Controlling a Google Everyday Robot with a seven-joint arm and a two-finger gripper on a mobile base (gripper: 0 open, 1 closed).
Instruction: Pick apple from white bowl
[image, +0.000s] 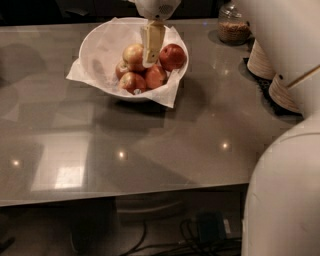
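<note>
- Over the white bowl (97, 50), on the far side of the table (150, 150), we see the gripper (149, 61). It hangs at a slant from a white wrist at the top edge, its cream tip down among the fruit.
- Gripper state: we cannot tell if it is wide, narrow or holding anything. From this angle it reads as one cream slab.
- The apple (133, 52) is in the bowl at the back of the pile, just left of the gripper tip. We cannot tell if they touch.
- Apple look: palest of the lot, yellow-gold skin with a red blush, slightly larger than its neighbours, sitting highest.
- Right of the gripper we see an all-red apple (173, 56) against the bowl's right rim.
- In front sit smaller red-orange apples (133, 81), packed together.
- Bowl: wide, round and white, lined with crinkled white paper (167, 96) whose corners spill over the rim at left and front right.
- Table: grey and glossy, with light spots reflected in it.
- Far right: a glass jar (232, 25) with brown contents and stacks of white foam bowls (285, 92).
- The robot's white body (285, 195) fills the lower right, and cables (200, 237) lie under the table.
</note>
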